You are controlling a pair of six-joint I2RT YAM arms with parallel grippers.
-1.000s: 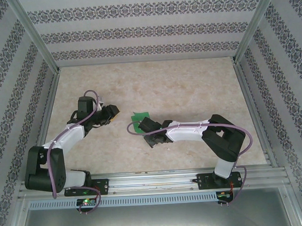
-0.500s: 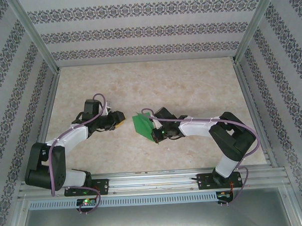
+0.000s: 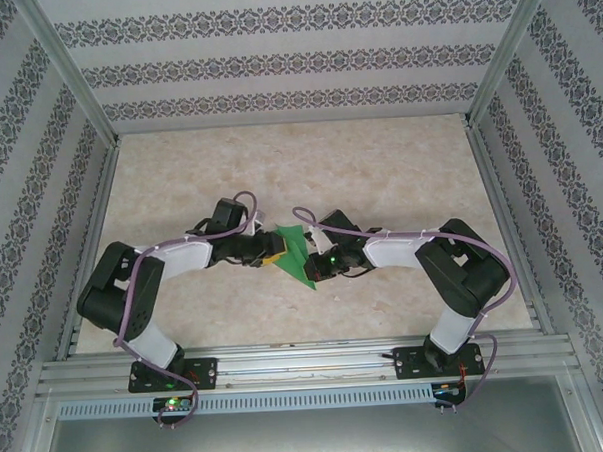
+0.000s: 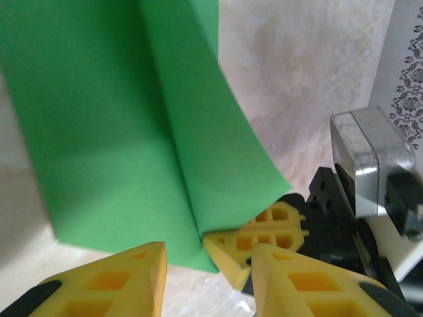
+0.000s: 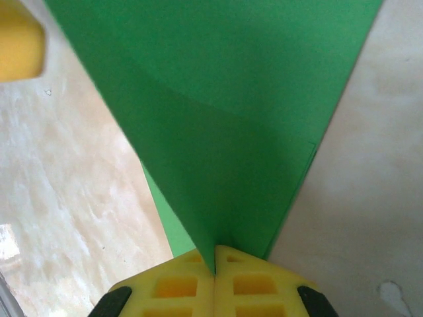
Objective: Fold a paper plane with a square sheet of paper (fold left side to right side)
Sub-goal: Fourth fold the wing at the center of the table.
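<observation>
Shows the sheet of paper (image 3: 295,254) lying on the middle of the table (image 3: 379,173), one corner lifted, between the two end effectors. Pinched at one corner by the right end effector (image 5: 213,254), with both yellow fingers pressed flat together on the green paper and no gap between them. Bent along a straight crease into two panels, seen from the left wrist as a shallow V. Flanked on the left by the left end effector (image 3: 269,249), partly open, its yellow fingers (image 4: 119,281) apart below the paper's lower edge and gripping nothing. Crowded at that lower corner by the right arm's fingertips (image 4: 261,239) and, just behind them, a silver camera housing (image 4: 362,162). Hidden in part from above by both wrists. Looped along each arm with a purple cable (image 3: 242,198). Surfaced in pale beige marbled material. Enclosed on three sides by white walls (image 3: 294,61) banded with a dark floral pattern, and edged along the near side by aluminium rails (image 3: 307,361).
</observation>
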